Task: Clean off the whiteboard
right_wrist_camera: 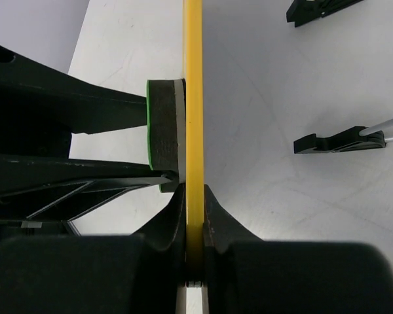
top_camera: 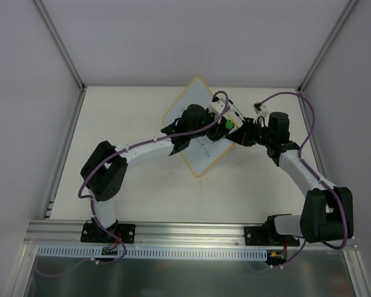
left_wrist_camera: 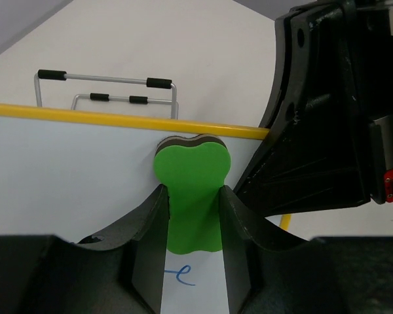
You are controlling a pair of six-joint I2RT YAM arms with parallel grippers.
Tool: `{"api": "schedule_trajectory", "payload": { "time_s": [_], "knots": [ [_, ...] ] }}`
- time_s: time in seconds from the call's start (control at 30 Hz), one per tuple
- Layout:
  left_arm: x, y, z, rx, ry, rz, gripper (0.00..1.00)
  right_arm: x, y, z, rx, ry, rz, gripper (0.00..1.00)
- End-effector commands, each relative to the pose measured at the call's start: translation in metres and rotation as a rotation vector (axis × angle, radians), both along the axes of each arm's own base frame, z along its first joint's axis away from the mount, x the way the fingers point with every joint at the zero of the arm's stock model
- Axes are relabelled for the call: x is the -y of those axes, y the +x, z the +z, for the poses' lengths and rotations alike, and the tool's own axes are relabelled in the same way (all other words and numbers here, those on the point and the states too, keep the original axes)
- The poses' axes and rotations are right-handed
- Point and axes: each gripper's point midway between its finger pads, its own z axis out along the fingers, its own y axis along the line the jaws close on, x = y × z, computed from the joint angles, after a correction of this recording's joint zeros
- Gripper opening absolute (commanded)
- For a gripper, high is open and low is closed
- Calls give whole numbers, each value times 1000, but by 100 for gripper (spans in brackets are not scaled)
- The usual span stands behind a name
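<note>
The whiteboard (top_camera: 196, 96) lies cornerwise at mid-table, white with a yellow frame (left_wrist_camera: 85, 116). My left gripper (left_wrist_camera: 193, 222) is shut on the waist of a green bone-shaped eraser (left_wrist_camera: 191, 190), whose dark pad presses on the board face just under the frame. A bit of blue handwriting (left_wrist_camera: 183, 275) shows below the eraser, between the fingers. My right gripper (right_wrist_camera: 194, 196) is shut on the board's yellow edge (right_wrist_camera: 194, 98), right beside the eraser (right_wrist_camera: 162, 131). From above, both grippers meet over the board's right side, with the eraser (top_camera: 227, 124) between them.
A wire stand with black feet (left_wrist_camera: 108, 88) pokes out behind the board's far edge; its feet (right_wrist_camera: 340, 142) rest on the table on the board's back side. Grey walls with metal rails enclose the table (top_camera: 111, 111) on the left, right and back.
</note>
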Motion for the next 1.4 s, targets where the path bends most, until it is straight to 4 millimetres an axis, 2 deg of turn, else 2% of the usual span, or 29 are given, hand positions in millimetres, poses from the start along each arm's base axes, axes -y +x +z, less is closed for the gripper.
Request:
{"api": "schedule_trajectory", "payload": {
  "time_s": [0.0,0.07,0.23,0.3,0.43,0.53,0.57,0.6,0.67,0.73,0.77,0.87,0.97,1.03,1.13,1.17,1.23,1.27,1.37],
  "knots": [
    [2,-46,-73,-215,92,-42,0,-32,-4,39,292,-40,227,0],
    [-8,-36,-75,-220,94,5,0,-32,-5,39,292,-39,227,0],
    [-53,20,-66,-198,76,212,0,-31,-9,35,287,-43,227,0],
    [-70,36,-68,-192,85,265,0,-30,-11,34,285,-44,226,0],
    [-120,78,-78,-217,81,390,0,-29,-13,32,283,-45,225,0],
    [-144,99,-88,-219,100,438,0,-29,-15,32,281,-45,226,0],
    [-160,111,-90,-233,87,473,0,-28,-15,32,278,-45,225,0],
    [-167,118,-98,-253,86,489,0,-29,-16,32,278,-43,229,0],
    [-183,136,-94,-311,16,528,0,-29,-17,33,276,-41,231,0],
    [-193,149,-100,-331,2,560,0,-29,-19,32,274,-40,233,0],
    [-193,156,-93,-322,-12,565,0,-29,-19,32,273,-40,232,0],
    [-197,166,-94,-327,-14,587,0,-28,-21,31,268,-40,229,0],
    [-204,168,-101,-374,-22,620,0,-28,-23,31,266,-40,227,0],
    [-200,164,-104,-395,-30,597,0,-27,-23,32,273,-41,224,0],
    [-183,154,-103,-418,-41,548,0,-27,-23,32,272,-41,224,0],
    [-167,143,-103,-416,-31,505,0,-27,-23,31,272,-42,225,0],
    [-148,131,-102,-407,-17,451,0,-28,-23,30,266,-40,230,0],
    [-128,119,-101,-403,-10,399,0,-28,-23,29,262,-38,231,0],
    [-96,100,-94,-389,-23,319,0,-30,-22,28,253,-34,237,0]
  ]
}}
